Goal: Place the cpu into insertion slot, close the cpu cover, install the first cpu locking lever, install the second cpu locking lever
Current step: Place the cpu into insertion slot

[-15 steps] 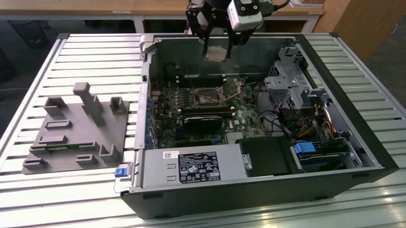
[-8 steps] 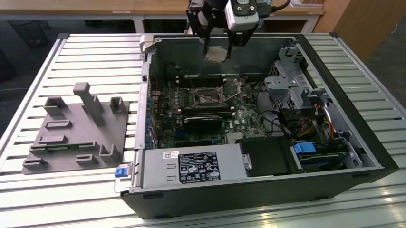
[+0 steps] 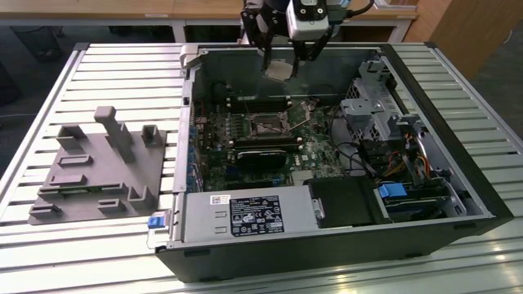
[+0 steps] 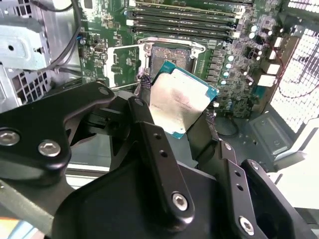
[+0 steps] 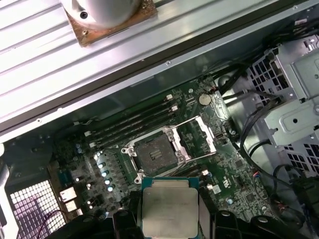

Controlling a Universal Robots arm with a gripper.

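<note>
Silvery-grey on top and teal at the rim: carried the cpu pinched by two opposite edges in the gripper, with fingers closed on it. Hung it tilted and clear of everything over the far end of the open computer case in the exterior view, well above the green board. Worked over a slatted metal table, with a grey moulded fixture lying beside the case on the exterior view's left. Left the insertion slot bare and dark inside its thin metal rim, apart from the chip, with nothing seated in it. Showed the cpu cover swung up off the slot on its hinge, just beside it. Judged light, thin and stiff, so unlikely to flex in the grip; judged slippery across the smooth metal top and fragile on the hidden underside, as also the slot's fine contacts. Best taken, by that judgement, as seen here: on the narrow side edges, never across the flat faces, and with only a modest squeeze. Judged unforgiving of a skewed or dropped seating. Placing not yet done; cover not yet closed.
</note>
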